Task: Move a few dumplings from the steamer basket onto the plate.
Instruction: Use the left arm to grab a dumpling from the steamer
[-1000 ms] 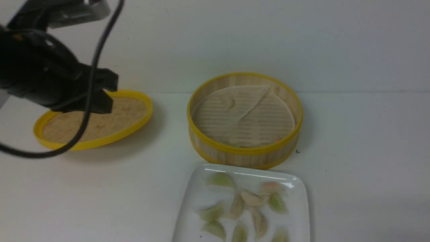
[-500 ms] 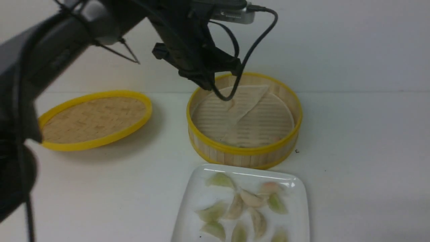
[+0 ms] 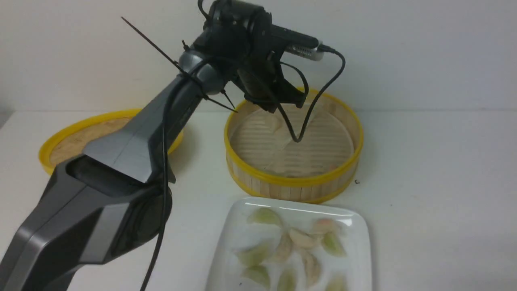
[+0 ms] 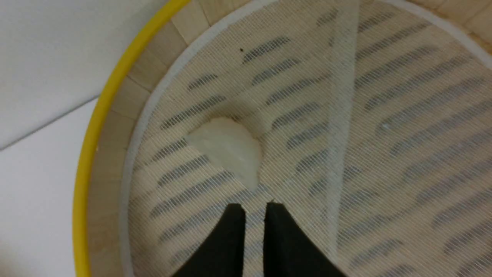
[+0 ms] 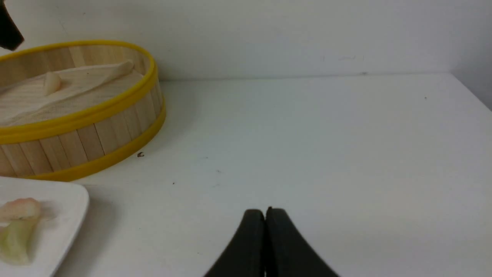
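The steamer basket (image 3: pixel 295 180) stands mid-table, lined with a thin whitish sheet (image 4: pixel 403 115). One pale dumpling (image 4: pixel 226 148) lies on the sheet near the basket's far left wall; it also shows as a small pale dumpling (image 5: pixel 52 82) in the right wrist view. My left gripper (image 3: pixel 282 103) hovers over that part of the basket. Its fingers stand a narrow gap apart at the left gripper (image 4: pixel 254 206), just short of the dumpling, holding nothing. Several green and pinkish dumplings (image 3: pixel 301 238) lie on the white plate (image 3: pixel 242 226) in front of the basket. My right gripper (image 5: pixel 265 211) is shut and empty over bare table.
The shallow woven lid (image 3: pixel 72 137) lies at the left, partly behind my left arm. A black cable (image 3: pixel 299 137) from the left wrist dangles into the basket. The wall runs close behind the basket. The table's right edge (image 5: pixel 472 92) shows in the right wrist view.
My left arm has swung from above the lid on the left across to the basket and reached over its far left part.
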